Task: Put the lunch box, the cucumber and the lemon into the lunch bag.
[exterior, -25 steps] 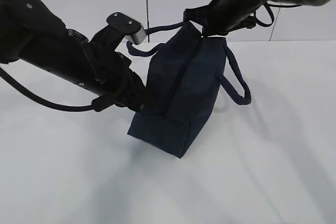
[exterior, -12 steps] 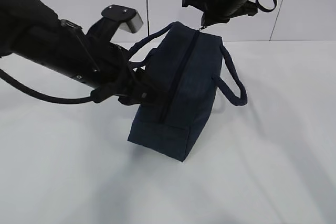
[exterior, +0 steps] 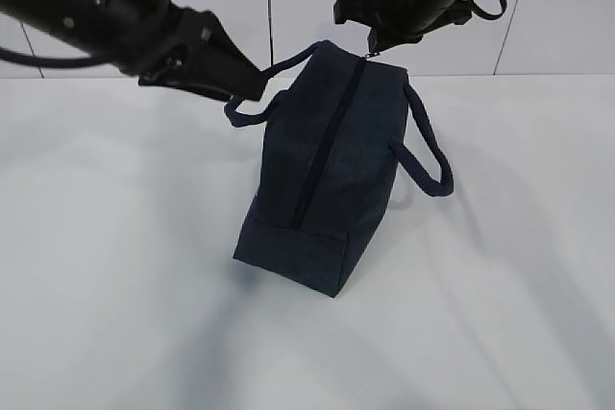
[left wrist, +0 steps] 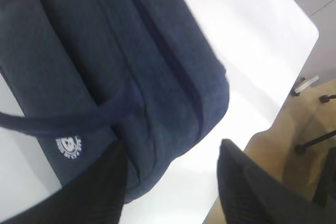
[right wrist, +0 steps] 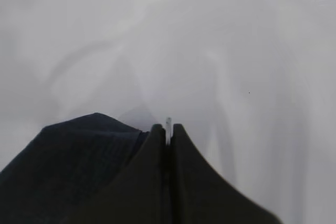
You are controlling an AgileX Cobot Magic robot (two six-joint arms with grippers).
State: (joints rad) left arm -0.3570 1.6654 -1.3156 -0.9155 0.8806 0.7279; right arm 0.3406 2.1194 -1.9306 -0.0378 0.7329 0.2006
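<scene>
Bag first: the lunch bag [exterior: 332, 175] stands on the white tabletop [exterior: 115, 314] around its middle, boxy and dark navy, with its long axis running from the near edge back toward the far edge, slanting a little to the right as it recedes. Its closed zipper [exterior: 327, 146] follows that same line along the top ridge. One narrow end panel faces the near edge; the other end points at the wall behind the far edge. A padded handle [exterior: 423, 156] loops out on the right side and droops toward the tabletop; the second handle [exterior: 264, 93] sticks out on the left, lifted off the fabric. In the left wrist view a small white round logo [left wrist: 69, 146] shows on the side panel below that handle.

The right end effector [exterior: 373, 45] sits at the far end of the zipper, its fingers [right wrist: 157, 182] pressed together on a thin metal zipper pull [right wrist: 168, 129]. The left end effector [exterior: 245, 84] hangs above the tabletop just left of the bag, beside the raised handle; its two fingers [left wrist: 105, 182] are spread apart with nothing between them. The lunch box, cucumber and lemon cannot be seen in any view.
</scene>
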